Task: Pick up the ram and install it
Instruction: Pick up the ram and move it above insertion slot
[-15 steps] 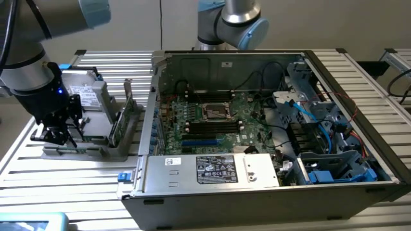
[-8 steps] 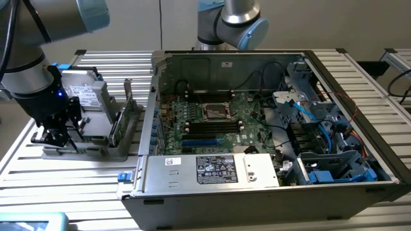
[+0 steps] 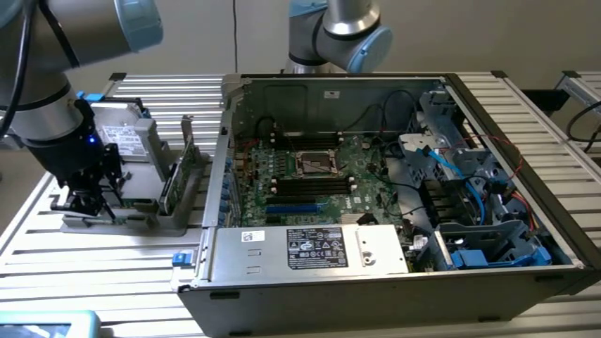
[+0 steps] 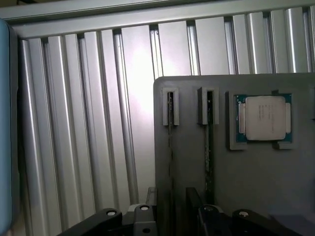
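Grey plastic is what I'm looking down on through the wrist camera: a holder (image 4: 197,187) sitting on the slatted aluminium surface (image 4: 74,123). The ram (image 4: 171,147) is standing on its long edge in 1 of 2 parallel slots, with its thin edge facing the camera. Its long axis is running parallel to the surface's slats. Its near end is reaching in between the tool's fingers, and its far end is sitting in the slot's bracket close to the holder's rim.

A second stick (image 4: 209,157), greenish, is standing in the neighbouring slot, parallel to the ram and apart from it. A processor (image 4: 265,118) is lying flat in a recess just beyond that.

I'm seeing the tool (image 4: 172,219) partly open, with 1 finger on each side of the ram's line, and it is gripping nothing. In the exterior view the tool is hanging low over the holder at the exterior view's left, and the open computer case (image 3: 376,267) is sitting at the exterior view's right.
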